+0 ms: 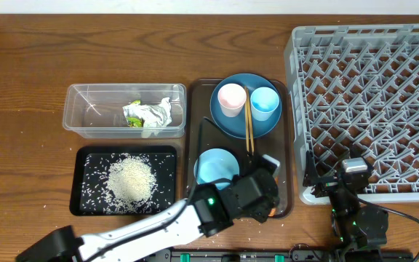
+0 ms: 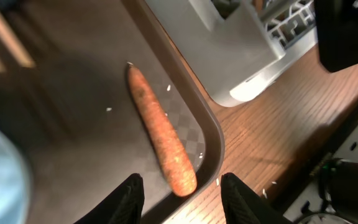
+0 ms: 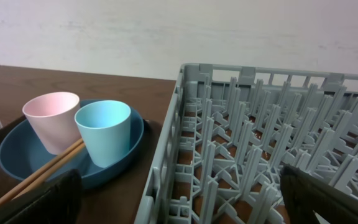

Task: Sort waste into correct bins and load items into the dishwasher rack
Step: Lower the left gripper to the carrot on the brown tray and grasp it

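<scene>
An orange carrot [image 2: 157,127] lies in the front right corner of the brown serving tray [image 2: 211,134]. My left gripper [image 2: 182,198] is open just above it, with the carrot's near end still below the fingers. In the overhead view the left gripper [image 1: 266,195] hides the carrot. The dark-blue plate [image 1: 228,120] holds the pink cup [image 1: 231,98], the light-blue cup [image 1: 265,102] and the chopsticks [image 1: 249,127]. The light-blue bowl [image 1: 215,167] sits in front of it. My right gripper [image 3: 179,208] is open and empty over the grey rack's [image 1: 369,102] front left corner.
The clear tub [image 1: 93,109] holds the crumpled wrapper [image 1: 148,115]. The black tray [image 1: 86,182] holds a heap of rice [image 1: 129,178]. A few rice grains lie on the wooden table. The rack's corner [image 2: 241,56] stands close to the serving tray's right rim.
</scene>
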